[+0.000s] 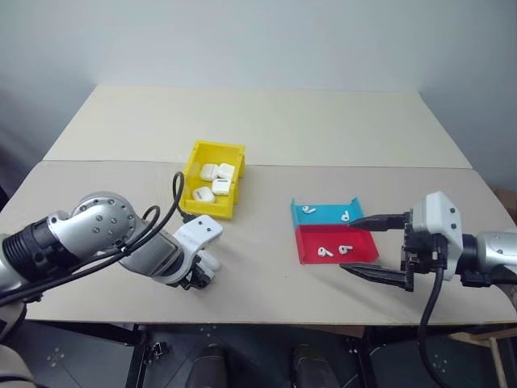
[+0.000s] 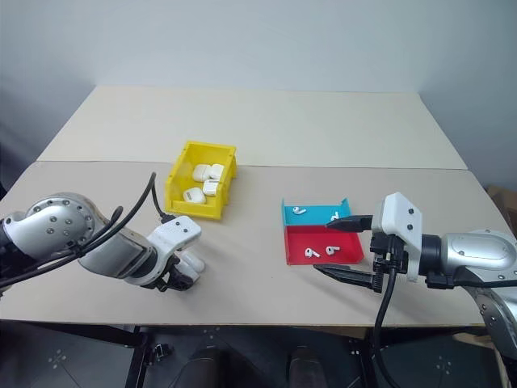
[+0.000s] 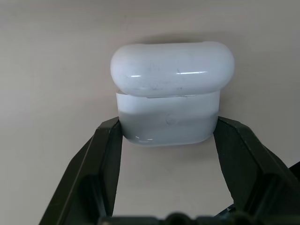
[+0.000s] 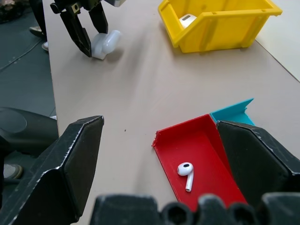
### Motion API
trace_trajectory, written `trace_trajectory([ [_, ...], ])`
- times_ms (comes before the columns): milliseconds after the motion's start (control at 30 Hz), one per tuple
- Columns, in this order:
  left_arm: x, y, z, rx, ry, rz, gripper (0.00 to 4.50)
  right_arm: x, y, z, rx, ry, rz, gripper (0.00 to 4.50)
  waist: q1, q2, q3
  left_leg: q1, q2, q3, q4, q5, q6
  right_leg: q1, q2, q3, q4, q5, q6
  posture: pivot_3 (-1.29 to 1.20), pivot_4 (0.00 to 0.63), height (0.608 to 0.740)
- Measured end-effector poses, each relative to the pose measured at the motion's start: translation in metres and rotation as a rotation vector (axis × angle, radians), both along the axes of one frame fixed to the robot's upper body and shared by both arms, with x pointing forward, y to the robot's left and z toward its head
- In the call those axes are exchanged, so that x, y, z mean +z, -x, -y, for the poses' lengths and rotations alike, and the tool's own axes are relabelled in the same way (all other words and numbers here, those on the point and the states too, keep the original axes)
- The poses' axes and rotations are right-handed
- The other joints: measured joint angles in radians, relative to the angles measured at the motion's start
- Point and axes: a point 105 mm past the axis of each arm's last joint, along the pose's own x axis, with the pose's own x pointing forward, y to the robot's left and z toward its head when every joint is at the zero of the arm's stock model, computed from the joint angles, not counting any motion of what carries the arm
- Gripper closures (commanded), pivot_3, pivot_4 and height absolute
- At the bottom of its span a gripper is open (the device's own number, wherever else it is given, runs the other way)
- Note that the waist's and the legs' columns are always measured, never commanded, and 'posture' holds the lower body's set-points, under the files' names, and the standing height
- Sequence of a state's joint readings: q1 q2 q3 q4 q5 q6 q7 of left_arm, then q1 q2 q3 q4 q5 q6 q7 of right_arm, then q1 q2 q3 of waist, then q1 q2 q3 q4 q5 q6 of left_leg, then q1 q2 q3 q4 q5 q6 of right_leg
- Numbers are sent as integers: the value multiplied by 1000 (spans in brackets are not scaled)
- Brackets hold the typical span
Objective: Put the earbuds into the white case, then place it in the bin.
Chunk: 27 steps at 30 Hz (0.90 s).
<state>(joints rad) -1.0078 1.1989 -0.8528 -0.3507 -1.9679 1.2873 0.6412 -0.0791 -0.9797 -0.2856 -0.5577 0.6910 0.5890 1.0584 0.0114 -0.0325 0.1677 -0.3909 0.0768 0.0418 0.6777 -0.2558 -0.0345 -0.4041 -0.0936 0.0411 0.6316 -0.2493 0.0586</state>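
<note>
Between left fingers (image 3: 108, 154), white case (image 3: 171, 93) gripped crosswise, right fingers (image 4: 75, 159) wide, empty.

Teal-and-red tray (image 1: 311, 242) on beige table (image 1: 266, 129)

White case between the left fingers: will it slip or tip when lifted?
The white case looks glossy and rounded, so it may slip. The left gripper closes only on its lower body, lid ajar, so it may pivot. Probably rigid and light.

The white case (image 3: 171, 101), lid ajar, sits between the left gripper's (image 3: 168, 140) jaws.
</note>
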Motion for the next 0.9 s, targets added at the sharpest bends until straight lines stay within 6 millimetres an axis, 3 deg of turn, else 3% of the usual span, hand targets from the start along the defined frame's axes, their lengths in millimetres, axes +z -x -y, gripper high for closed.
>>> trace_trajectory([
  [167, 27, 1, -13, 60, 96, 104, 1797, 1, -1, 1, 6, -3, 6, 0, 1, -1, 1, 1, 0, 0, 0, 0, 0, 1, 0, 0, 0, 0, 0, 0, 150, 740],
  [300, 50, 15, -4, -7, 283, 156, 1797, 5, -6, 4, 5, -17, 13, 0, 2, -1, 1, 0, 0, 1, 0, 0, 0, 0, 0, 0, -1, 0, 0, 0, 150, 740],
  [467, 84, 6, 13, -132, 625, 499, 1797, 12, -16, 6, 10, -31, 24, 0, 2, 0, 1, 2, 0, 3, -2, 0, -1, 0, 0, 0, 0, 0, -1, 0, 150, 740],
  [567, 100, 3, 12, -262, 723, 656, 1797, 16, -19, 9, 5, -2, 14, 0, 1, 0, 1, 1, 0, 3, -2, 0, -1, 0, 0, 0, -2, 0, -1, 0, 150, 740],
  [767, 130, -3, 28, -617, 933, 725, 1797, 39, -36, 13, -55, 129, 28, 0, 6, 0, 1, 0, 0, 3, -1, 0, 0, 0, 0, 0, -3, 1, -1, 0, 150, 740],
  [900, 137, -7, 28, -791, 1009, 718, 1797, 39, -47, 8, -73, 162, -6, 0, -1, 0, 1, -3, 0, 2, -1, -1, 2, -3, 1, 0, -3, 1, -1, 0, 150, 740],
])
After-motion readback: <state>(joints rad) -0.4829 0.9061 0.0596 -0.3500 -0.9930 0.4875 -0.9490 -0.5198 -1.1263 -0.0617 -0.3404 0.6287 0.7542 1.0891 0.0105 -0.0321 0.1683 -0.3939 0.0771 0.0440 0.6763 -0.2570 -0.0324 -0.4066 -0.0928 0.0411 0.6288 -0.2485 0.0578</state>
